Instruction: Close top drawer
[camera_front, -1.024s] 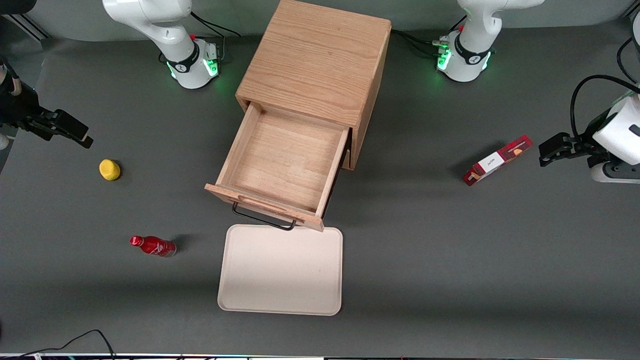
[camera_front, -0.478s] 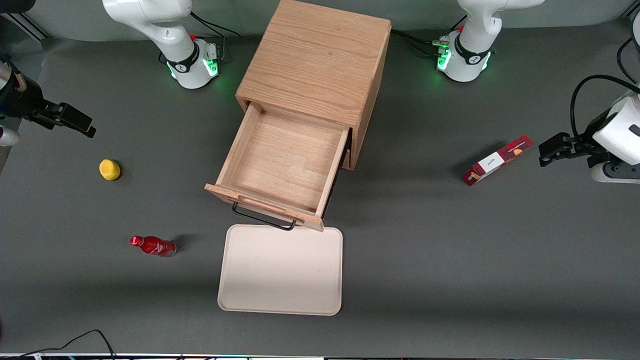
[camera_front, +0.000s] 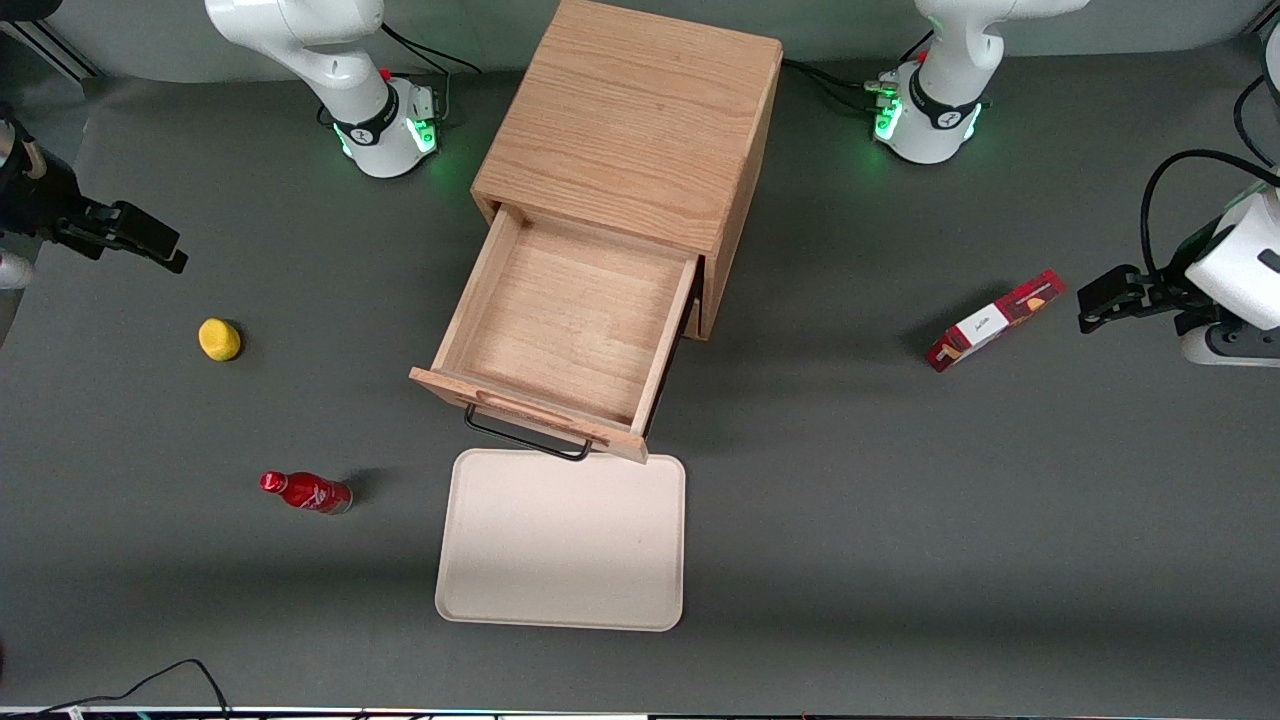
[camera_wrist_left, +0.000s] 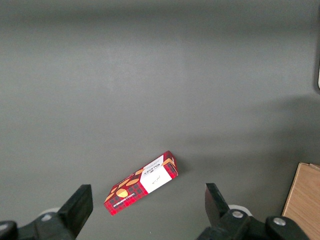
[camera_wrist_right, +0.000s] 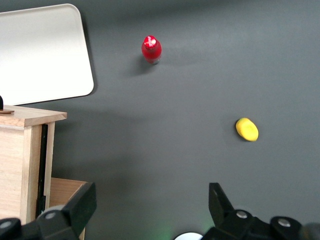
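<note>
The top drawer (camera_front: 570, 320) of the oak cabinet (camera_front: 630, 120) stands pulled far out and is empty. Its front panel (camera_front: 530, 412) carries a raised strip and a black wire handle (camera_front: 525, 440), just above the edge of the cream tray (camera_front: 562, 540). The drawer's side (camera_wrist_right: 20, 150) also shows in the right wrist view. My right gripper (camera_front: 150, 248) hovers above the table toward the working arm's end, well apart from the drawer. In the wrist view the gripper (camera_wrist_right: 151, 200) is open and empty, with bare table between its fingers.
A yellow fruit (camera_front: 219, 339) (camera_wrist_right: 247, 129) lies nearer to the front camera than my gripper. A red bottle (camera_front: 305, 492) (camera_wrist_right: 151, 49) lies nearer still, beside the tray (camera_wrist_right: 45, 55). A red box (camera_front: 994, 320) (camera_wrist_left: 142, 182) lies toward the parked arm's end.
My right gripper has shifted a little farther from the front camera. The drawer and the loose objects have not moved.
</note>
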